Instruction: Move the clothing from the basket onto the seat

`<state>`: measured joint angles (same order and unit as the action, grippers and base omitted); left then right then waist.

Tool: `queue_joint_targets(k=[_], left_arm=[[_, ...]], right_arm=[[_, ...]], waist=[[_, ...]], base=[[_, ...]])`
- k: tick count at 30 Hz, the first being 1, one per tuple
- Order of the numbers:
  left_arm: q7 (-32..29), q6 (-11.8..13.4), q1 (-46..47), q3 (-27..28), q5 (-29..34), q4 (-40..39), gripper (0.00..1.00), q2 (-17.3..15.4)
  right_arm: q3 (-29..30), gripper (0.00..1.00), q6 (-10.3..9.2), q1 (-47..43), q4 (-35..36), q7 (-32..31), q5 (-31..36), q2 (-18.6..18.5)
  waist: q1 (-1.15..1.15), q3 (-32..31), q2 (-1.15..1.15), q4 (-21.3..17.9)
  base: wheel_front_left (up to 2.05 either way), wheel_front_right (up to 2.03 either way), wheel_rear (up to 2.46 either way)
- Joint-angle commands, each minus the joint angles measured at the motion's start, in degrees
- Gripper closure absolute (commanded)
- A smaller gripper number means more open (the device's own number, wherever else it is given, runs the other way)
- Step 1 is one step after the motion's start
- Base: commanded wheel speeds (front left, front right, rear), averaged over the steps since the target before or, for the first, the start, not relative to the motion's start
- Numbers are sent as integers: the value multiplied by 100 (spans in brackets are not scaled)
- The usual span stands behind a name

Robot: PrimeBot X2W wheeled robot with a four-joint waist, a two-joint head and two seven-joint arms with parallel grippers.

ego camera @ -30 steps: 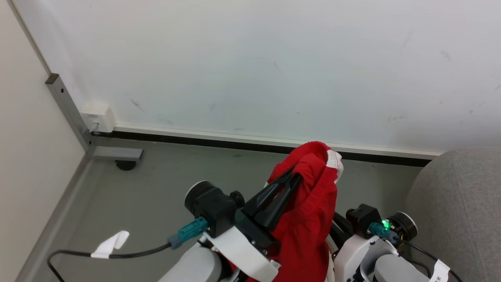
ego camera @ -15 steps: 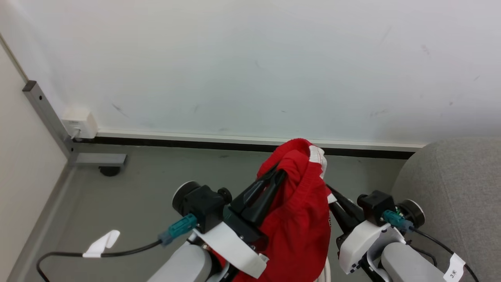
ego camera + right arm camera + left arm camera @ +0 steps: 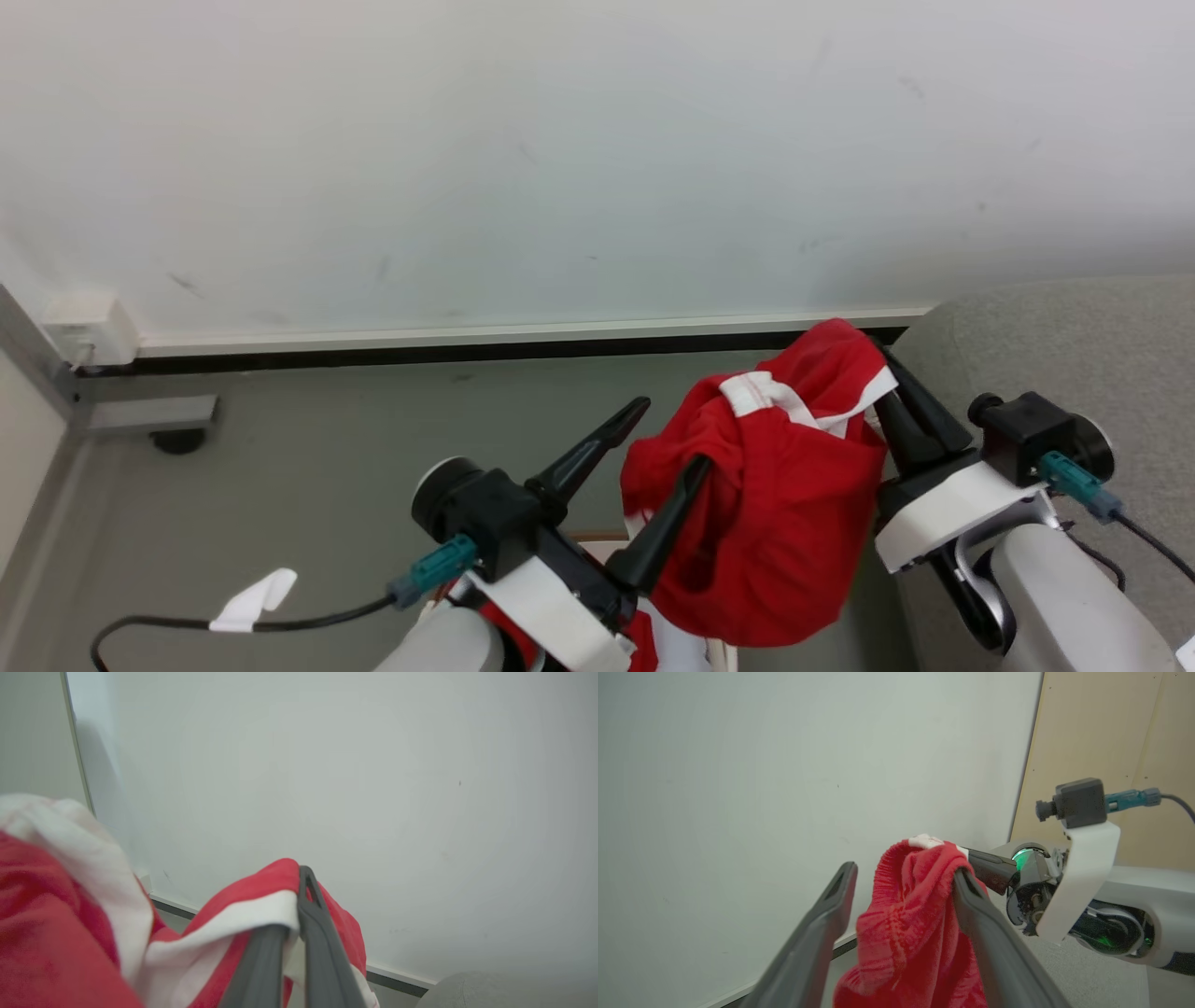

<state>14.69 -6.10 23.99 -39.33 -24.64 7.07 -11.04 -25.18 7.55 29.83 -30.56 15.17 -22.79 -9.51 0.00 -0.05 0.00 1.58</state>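
grey floor [image 3: 327, 448], seat [image 3: 1074, 345] seemingly on it

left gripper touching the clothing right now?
Touching. Left wrist view: the clothing drapes over one finger of the open left gripper.

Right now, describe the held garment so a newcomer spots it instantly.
Start at the white wall; below it, just left of the grey seat, the clothing hangs in mid-air. The right gripper pinches its top edge. It is bright red with white trim, among grey and black surroundings.
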Motion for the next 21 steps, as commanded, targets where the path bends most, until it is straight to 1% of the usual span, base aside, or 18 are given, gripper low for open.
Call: queue_joint_targets(k=[1, 3, 8, 10, 11, 17, 21], left_arm=[[28, -39, -80, -81, 143, 22, 0, -67], [44, -71, -115, -153, 189, 108, 0, -132], [45, -99, -189, -170, 257, 222, 0, -151], [43, -113, -208, -149, 299, 215, 0, -156], [43, -113, -208, -149, 299, 215, 0, -156], [46, -133, -249, -103, 410, 108, 0, -176], [45, -143, -241, -112, 463, 37, 0, -183]], right_arm=[[201, 100, -12, -108, 182, -4, 109, -127], [373, 100, -12, -106, 388, -4, 252, -198], [791, 100, -12, -186, 878, -3, 562, -278], [962, 100, -12, -249, 1091, -3, 685, -291], [962, 100, -12, -249, 1091, -3, 685, -291], [1464, 100, -12, -467, 1761, -11, 922, -340], [1767, 100, -12, -654, 2294, -157, 1064, -344]], waist=[[0, 45, 0, -217], [0, 85, 0, -380], [0, 195, 0, -842], [0, 231, 0, -1031], [0, 231, 0, -1031], [0, 333, 0, -1625], [0, 410, 0, -1986]], base=[[0, 0, 0], [0, 0, 0], [0, 0, 0], [0, 0, 0], [0, 0, 0], [0, 0, 0], [0, 0, 0]])
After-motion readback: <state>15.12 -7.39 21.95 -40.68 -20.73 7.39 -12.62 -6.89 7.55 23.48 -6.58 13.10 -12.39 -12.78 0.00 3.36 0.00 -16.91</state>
